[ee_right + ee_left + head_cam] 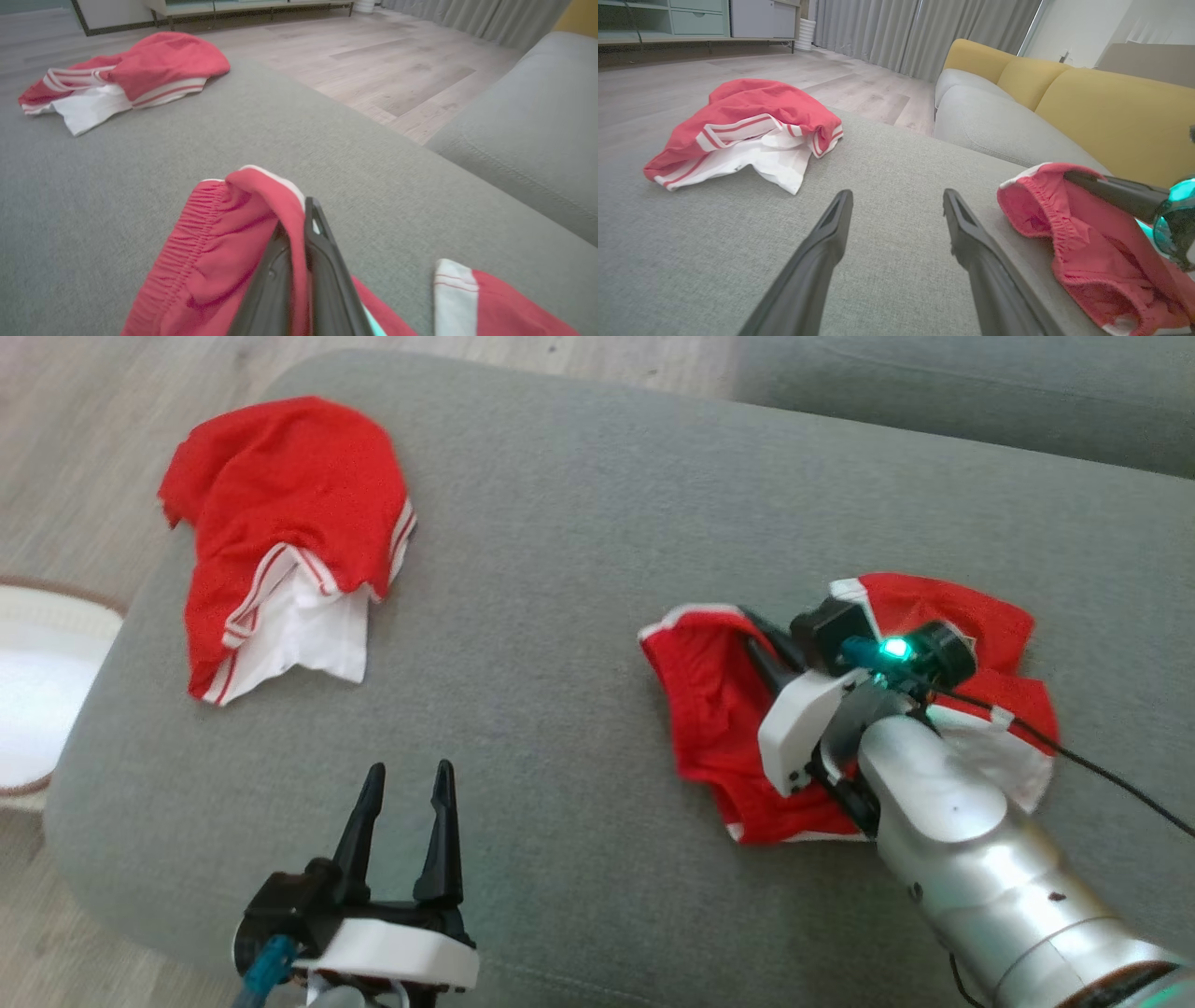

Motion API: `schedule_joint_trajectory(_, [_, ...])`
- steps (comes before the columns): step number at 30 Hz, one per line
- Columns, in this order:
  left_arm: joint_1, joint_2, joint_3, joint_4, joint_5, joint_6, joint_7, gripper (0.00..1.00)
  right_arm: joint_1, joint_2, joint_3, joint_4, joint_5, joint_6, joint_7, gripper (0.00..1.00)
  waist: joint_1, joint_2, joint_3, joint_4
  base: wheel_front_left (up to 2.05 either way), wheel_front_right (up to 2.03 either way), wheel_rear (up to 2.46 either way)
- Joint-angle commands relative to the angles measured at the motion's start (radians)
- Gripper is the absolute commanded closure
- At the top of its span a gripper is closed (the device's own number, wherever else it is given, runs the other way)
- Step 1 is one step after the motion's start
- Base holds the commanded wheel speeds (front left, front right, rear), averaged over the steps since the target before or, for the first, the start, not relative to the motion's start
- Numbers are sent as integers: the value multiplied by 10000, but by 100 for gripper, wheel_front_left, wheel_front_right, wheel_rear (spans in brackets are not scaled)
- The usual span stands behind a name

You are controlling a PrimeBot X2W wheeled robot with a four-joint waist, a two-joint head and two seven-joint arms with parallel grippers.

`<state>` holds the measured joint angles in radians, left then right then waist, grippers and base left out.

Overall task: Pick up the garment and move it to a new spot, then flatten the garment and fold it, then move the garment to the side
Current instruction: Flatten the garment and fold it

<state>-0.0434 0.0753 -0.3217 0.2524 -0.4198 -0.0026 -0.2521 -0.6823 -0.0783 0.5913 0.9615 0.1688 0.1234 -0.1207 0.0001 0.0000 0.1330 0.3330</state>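
A crumpled red garment [719, 709] with white trim lies on the right part of the grey cushion [579, 523]. My right gripper [758, 639] is shut on a fold of the garment near its elastic waistband. In the right wrist view, red cloth [219, 261] is pinched between the two dark fingers of that gripper [299, 214]. The left wrist view shows the same garment [1087, 252] at the right, with a finger of the right gripper [1111, 189] on it. My left gripper [409, 775] hovers open over bare cushion near the front edge, its fingers [840, 224] empty.
A second red and white garment [289, 504] lies bunched at the cushion's far left corner. A white round object [37, 691] sits on the wooden floor beyond the left edge. Another grey cushion [934, 383] and a yellow backrest [1111, 107] border the right side.
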Motion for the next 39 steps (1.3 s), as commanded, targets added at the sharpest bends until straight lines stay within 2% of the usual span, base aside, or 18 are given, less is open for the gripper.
schedule_joint_trajectory(1, [-352, -36, 389, -282, 100, -61, -96, 0, -381, 130, 1, -306, 35, 73, -310, 100, -1, 0, -112, -188, 0, 0, 0])
schedule_joint_trajectory(6, [-226, -20, 549, -249, 207, -110, -96, 0, -137, 172, -325, -709, -340, 73, -948, 100, -1, 0, -386, -656, 0, 0, 0])
schedule_joint_trajectory(9, [-144, 15, 588, -238, 265, -143, -96, 0, 893, 236, -325, -1252, -616, 73, -1147, 100, -1, 0, -539, -943, 0, 0, 0])
schedule_joint_trajectory(17, [-45, 79, 554, -207, 302, -176, -97, 0, 3220, 277, 465, -2809, -153, 73, -1140, 100, -1, 0, -678, -1274, 0, 0, 0])
schedule_joint_trajectory(24, [-22, 107, 473, -114, 283, -198, -97, 0, 3837, 279, 944, -3214, 34, 73, -826, 100, -1, 0, -754, -1423, 0, 0, 0])
schedule_joint_trajectory(25, [-9, 118, 461, -91, 277, -206, -97, 0, 3873, 279, 1028, -3218, 40, 73, -783, 95, -1, 0, -776, -1451, 0, 0, 0])
schedule_joint_trajectory(27, [15, 122, 413, -48, 274, -213, -90, 0, 3929, 279, 1160, -3198, 41, 73, -746, 57, -1, 0, -823, -1503, 0, 0, 0])
schedule_joint_trajectory(28, [29, 118, 382, -39, 270, -215, -79, 0, 3961, 280, 1200, -3178, 58, 73, -739, 22, -1, 0, -849, -1530, 0, 0, 0])
schedule_joint_trajectory(29, [43, 115, 360, -29, 266, -212, -71, 0, 3983, 280, 1229, -3168, 75, 73, -747, 0, -1, 0, -880, -1561, 0, 0, 0])
schedule_joint_trajectory(34, [120, 135, 287, -8, 247, -193, -37, 0, 4039, 280, 1081, -3308, 164, 73, -969, 0, -1, 0, -1079, -1790, 0, 0, 0])
schedule_joint_trajectory(39, [98, 164, 216, -28, 228, -204, 11, 0, 4092, 280, 440, -3721, 132, 73, -1183, 0, -1, 0, -1310, -2027, 0, 0, 0])
